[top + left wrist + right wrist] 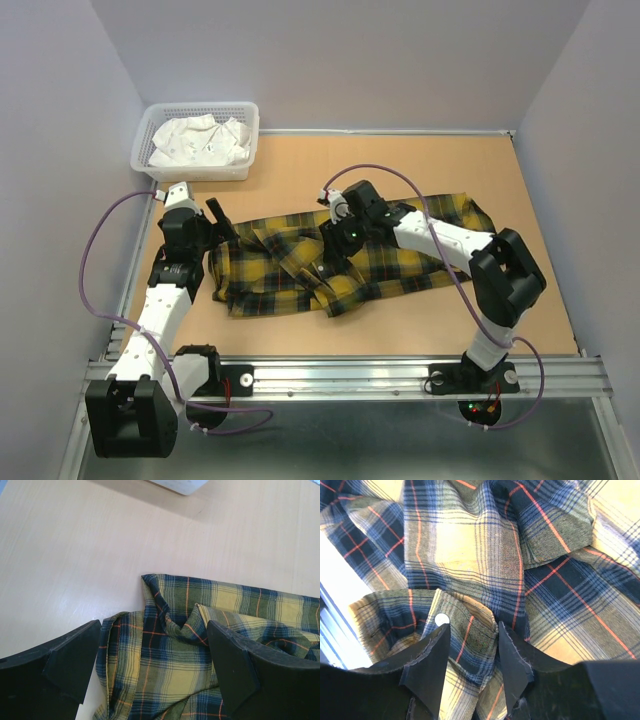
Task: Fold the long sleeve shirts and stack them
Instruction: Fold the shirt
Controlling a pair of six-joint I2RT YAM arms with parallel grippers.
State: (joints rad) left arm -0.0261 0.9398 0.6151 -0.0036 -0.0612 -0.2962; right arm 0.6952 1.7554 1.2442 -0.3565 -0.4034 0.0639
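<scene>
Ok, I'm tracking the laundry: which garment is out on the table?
The yellow plaid shirt, crumpled across the table; the white one sits bundled in the basket at the far left.

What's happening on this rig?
Two arms are working a crumpled plaid shirt on the table. The right gripper sits on its middle, jaws either side of a raised fold by a button; a firm pinch isn't clear. The left gripper hangs open over the shirt's left edge. Nothing folded yet. A basket of white cloth sits far left.

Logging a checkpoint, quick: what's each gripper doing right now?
Left gripper: open, empty, over the shirt.
Right gripper: jaws astride a shirt fold; grip cannot be told.
</scene>
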